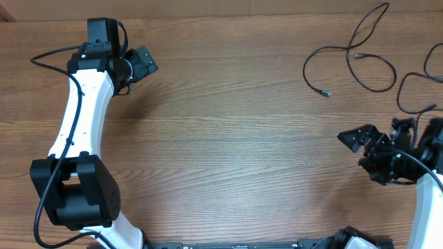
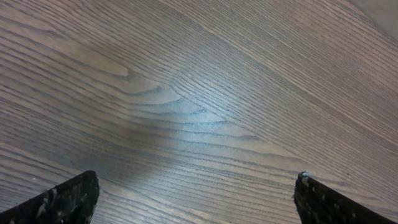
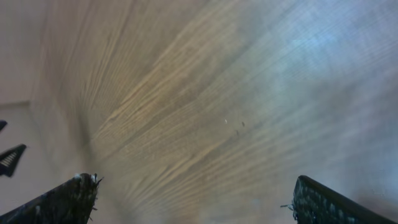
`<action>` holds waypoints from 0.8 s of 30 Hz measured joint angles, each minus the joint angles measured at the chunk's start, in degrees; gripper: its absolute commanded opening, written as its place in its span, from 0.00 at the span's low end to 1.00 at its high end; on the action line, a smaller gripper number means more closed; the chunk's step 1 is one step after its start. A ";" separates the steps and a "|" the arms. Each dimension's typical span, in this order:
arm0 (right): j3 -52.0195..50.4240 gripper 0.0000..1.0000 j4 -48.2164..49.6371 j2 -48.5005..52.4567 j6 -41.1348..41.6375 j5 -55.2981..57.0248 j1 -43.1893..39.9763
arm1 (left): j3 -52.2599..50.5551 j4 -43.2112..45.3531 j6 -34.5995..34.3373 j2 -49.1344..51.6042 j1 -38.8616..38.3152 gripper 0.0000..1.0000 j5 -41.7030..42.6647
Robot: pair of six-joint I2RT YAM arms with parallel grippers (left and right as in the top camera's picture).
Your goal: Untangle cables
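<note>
**Both sets of fingers spread, two cables in the far-right corner**

The two left fingers [image 2: 73,198] stand wide apart and grasp nothing; only bare wood shows between them. The two right fingers [image 3: 67,200] are likewise released, over bare table [image 1: 228,138].

The left arm [image 1: 83,111] reaches toward the far-left corner. The right arm [image 1: 429,180] sits by the right edge, about halfway along it.

The cables [image 1: 377,90] lie loose and flat in the far-right corner, well apart from the left fingers and nearer the right ones. Two thin black cables can be made out. One of them loops across itself, showing both its small plug ends [image 1: 325,93]. The other curls along the right edge [image 1: 401,93], close to the right arm. It runs off the picture, so where it ends cannot be told.
</note>
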 measured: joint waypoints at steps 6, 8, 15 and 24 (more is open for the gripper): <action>-0.33 1.00 10.84 -0.59 -0.17 1.25 6.99 | 0.00 -0.02 0.00 0.00 0.00 0.99 0.00; -0.79 1.00 13.44 -1.68 -0.24 1.84 9.44 | 0.00 -0.02 0.00 0.00 0.00 1.00 0.00; -3.80 1.00 19.34 -7.48 -0.20 5.42 17.05 | 0.00 0.00 0.00 0.00 0.00 0.99 0.00; -9.66 1.00 27.71 -16.81 -0.15 10.93 28.52 | 0.00 0.00 0.00 0.00 0.00 1.00 -0.02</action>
